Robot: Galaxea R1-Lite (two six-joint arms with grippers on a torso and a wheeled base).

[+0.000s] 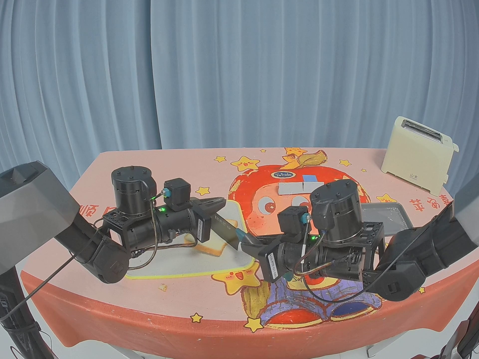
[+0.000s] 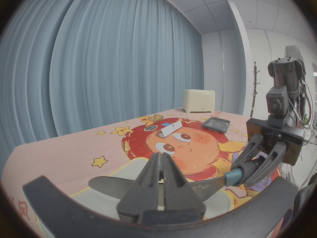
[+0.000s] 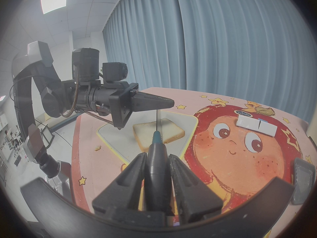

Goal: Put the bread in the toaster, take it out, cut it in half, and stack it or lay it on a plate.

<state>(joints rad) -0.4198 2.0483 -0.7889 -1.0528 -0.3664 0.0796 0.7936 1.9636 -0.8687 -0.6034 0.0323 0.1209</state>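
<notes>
A slice of bread (image 1: 212, 249) (image 3: 158, 133) lies flat on the white cutting board (image 1: 174, 263) (image 3: 114, 133) (image 2: 132, 164). My right gripper (image 1: 248, 243) (image 3: 157, 156) (image 2: 242, 175) is shut on the dark, teal-tipped handle of a knife (image 1: 224, 226) (image 2: 204, 185) (image 3: 156, 142). The blade stands on edge over the bread. My left gripper (image 1: 222, 204) (image 2: 161, 157) (image 3: 170, 101) is shut with nothing in it, its tips just over the blade's back. The cream toaster (image 1: 419, 153) (image 2: 198, 100) stands at the far right of the table.
A grey metal tray (image 1: 394, 213) (image 2: 216, 124) lies behind my right arm, near the toaster. A white paper card (image 1: 299, 186) (image 2: 171, 129) (image 3: 256, 124) lies mid-table. A crumb (image 1: 163, 287) sits by the board's front edge.
</notes>
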